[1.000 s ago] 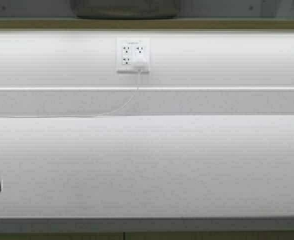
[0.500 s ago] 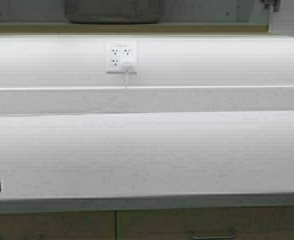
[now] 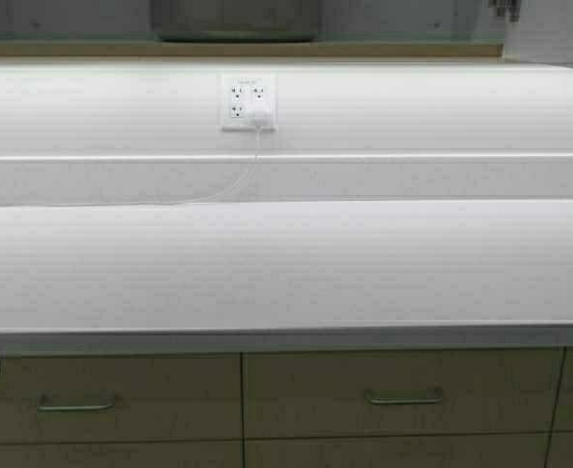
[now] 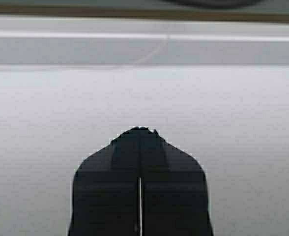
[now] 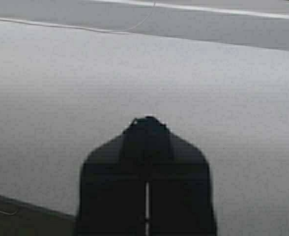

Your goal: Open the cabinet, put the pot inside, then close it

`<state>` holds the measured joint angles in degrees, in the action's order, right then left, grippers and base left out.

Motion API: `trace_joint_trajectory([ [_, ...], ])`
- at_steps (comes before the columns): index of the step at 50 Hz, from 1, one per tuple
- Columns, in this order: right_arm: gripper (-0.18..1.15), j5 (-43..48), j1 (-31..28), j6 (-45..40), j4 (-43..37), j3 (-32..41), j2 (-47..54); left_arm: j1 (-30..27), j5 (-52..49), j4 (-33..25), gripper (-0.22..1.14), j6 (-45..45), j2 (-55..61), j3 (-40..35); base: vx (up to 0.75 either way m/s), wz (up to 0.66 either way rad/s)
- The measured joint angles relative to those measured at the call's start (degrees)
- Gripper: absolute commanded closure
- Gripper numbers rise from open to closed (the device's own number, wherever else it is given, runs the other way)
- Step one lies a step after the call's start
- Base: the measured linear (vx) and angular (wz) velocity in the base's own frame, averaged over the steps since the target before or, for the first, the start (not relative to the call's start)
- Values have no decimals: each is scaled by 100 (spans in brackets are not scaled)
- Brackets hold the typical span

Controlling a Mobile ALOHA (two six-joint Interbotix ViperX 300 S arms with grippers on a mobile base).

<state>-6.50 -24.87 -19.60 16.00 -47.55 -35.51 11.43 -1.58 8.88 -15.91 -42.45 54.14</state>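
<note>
The robot has backed off — drawers (image 3: 240, 395) now show under the table (image 3: 286, 263). Left jaws (image 4: 139, 135) and right jaws (image 5: 147, 123) are pressed together, empty; pot (image 3: 236, 19) far ahead.

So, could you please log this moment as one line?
pot: inside cabinet | left gripper: shut, parked | right gripper: shut, parked | doors: one open at upper right

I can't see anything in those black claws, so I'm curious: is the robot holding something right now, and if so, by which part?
Nothing is held. The left gripper and the right gripper are both shut on nothing, over the bare white countertop. The pot sits apart, up in the cabinet.
</note>
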Motion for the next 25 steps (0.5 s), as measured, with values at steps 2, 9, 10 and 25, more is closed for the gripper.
trace_joint_trajectory([
  [2, 89, 0, 0, -9, 0, 26, 18, 0, 9, 0, 89, 0, 9, 0, -30, 3],
  [9, 89, -18, -9, -35, 0, 44, 35, -9, 0, 0, 89, 44, 35, 0, -28, 3],
  [10, 89, -26, -18, -35, -9, 44, 35, -18, 0, 0, 89, 53, 35, 0, -26, 1],
  [25, 89, -132, 457, 44, 97, 334, 105, -993, -202, 18, 89, 422, -18, -62, -25, -7],
])
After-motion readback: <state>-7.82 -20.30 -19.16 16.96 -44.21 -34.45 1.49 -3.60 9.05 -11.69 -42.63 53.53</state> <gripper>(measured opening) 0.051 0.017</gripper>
